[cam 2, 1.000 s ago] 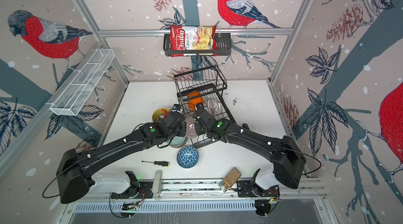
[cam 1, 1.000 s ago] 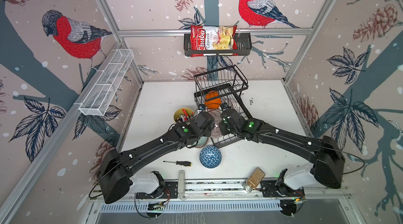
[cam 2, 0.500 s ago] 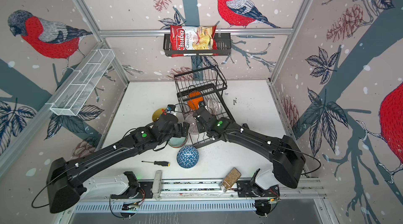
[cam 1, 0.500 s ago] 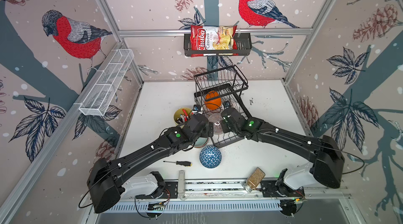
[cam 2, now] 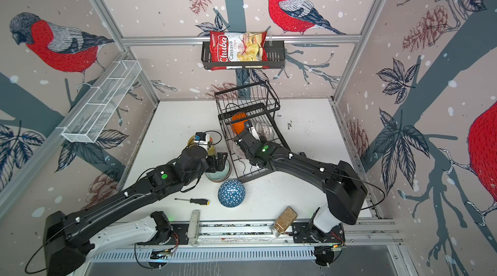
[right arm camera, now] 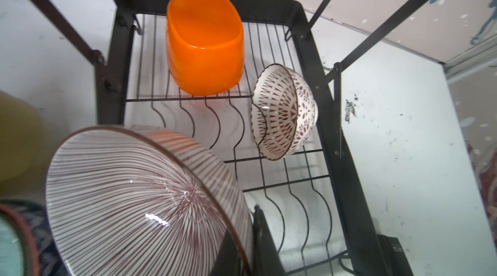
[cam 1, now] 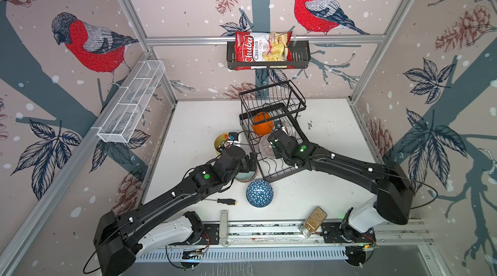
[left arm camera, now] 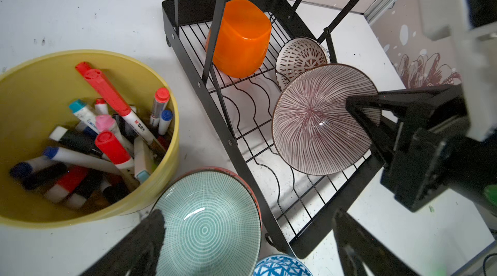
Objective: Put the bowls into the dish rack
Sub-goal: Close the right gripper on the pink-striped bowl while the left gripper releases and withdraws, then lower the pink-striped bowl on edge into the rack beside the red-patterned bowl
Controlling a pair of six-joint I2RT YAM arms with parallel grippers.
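You're roughly halfway, by my count. Two bowls already lie in the lower tray of the dish rack (cam 1: pixel 272 94). The orange plastic bowl (left arm camera: pixel 240 40) is overturned at the far end, and the white-and-black lattice bowl (right arm camera: pixel 282 110) is on its side just beside it, against the tray's rail. The third, the pink-striped bowl (left arm camera: pixel 309 124), is the one in hand. Your right gripper (left arm camera: pixel 361 112) is clamped on its rim and holds it tilted on edge over the wavy wires, on the near side of the other two. Its lower edge looks to be down at the wires, but you can't tell from here whether it sits in a slot. Your left gripper (cam 1: pixel 250 162) hangs with its fingers spread wide and nothing between them. It is above the pale teal bowl (left arm camera: pixel 207 230), which stands upright on the table just outside the rack, close to the yellow cup of markers (left arm camera: pixel 164 178). That bowl appears nested in a red-rimmed, dark-patterned one, so count it as probably two to load. The blue triangle-patterned bowl (cam 1: pixel 259 192) lies dome-up on the table near the rack's front corner. What's left is to seat and release the striped bowl, then bring in those from the table.
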